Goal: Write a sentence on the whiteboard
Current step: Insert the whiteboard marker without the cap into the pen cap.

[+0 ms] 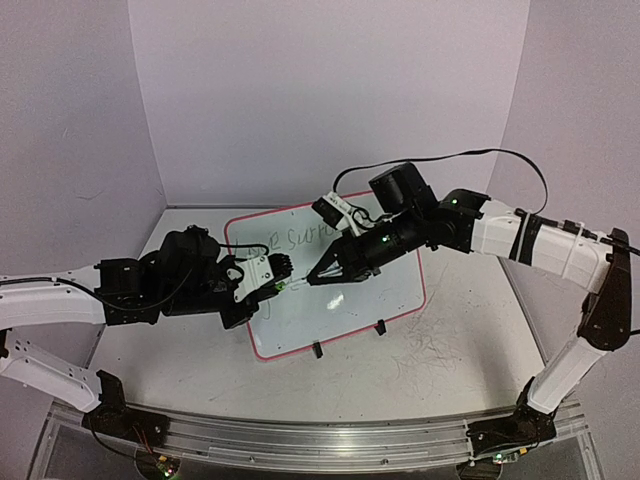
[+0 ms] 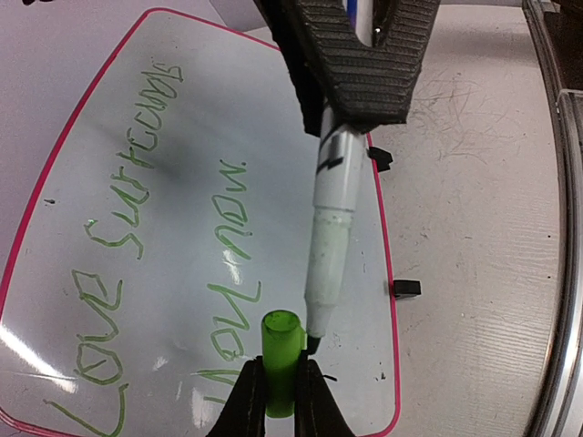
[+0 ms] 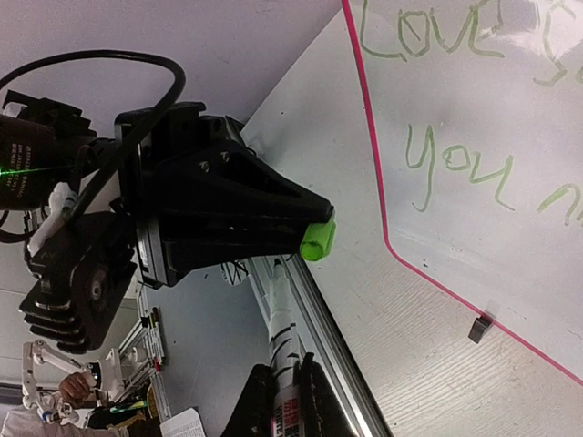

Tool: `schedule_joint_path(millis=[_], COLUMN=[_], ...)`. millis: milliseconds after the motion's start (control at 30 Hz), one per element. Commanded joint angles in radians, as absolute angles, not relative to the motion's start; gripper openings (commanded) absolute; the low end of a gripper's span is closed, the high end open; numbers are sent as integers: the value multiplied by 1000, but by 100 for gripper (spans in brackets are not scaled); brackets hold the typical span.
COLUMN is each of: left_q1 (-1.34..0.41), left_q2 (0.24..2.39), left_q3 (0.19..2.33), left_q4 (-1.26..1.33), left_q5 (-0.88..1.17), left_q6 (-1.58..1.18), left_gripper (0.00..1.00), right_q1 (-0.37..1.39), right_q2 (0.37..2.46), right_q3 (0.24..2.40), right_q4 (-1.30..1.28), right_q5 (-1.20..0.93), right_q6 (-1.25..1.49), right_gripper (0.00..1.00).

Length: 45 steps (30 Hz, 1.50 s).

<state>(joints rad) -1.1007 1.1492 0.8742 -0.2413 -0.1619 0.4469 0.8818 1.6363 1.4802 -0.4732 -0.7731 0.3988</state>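
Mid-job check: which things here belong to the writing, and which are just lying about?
Job: white pink-rimmed whiteboard; green handwritten sentence; white-barrelled marker in right tool; green plastic cap in left tool.
Lying about: faint grey scribble scratches; silver metal rail.

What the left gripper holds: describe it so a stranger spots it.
Start at the whiteboard; over its left half the left gripper meets the right gripper. Pinched in the left one is a stubby bright-green cap beside the white marker's tip: the only solid green thing, unlike the thin lettering.
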Motion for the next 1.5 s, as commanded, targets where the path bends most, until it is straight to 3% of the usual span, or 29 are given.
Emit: schedule_joint_path(millis=[0, 1467], left_q1=[-1108, -1118], left_q2=[1138, 1162], left_q3=[868, 868], left_q4=[-197, -190], left_q5=[-183, -174], left_q6=[458, 445], left_gripper=[0, 0], right_q1=[877, 873], right_q2=[1631, 1660], right_q3=[1536, 1538], right_q4=[-509, -558], right_q5=[-742, -694], right_q6=[407, 359], right_gripper=[0, 0])
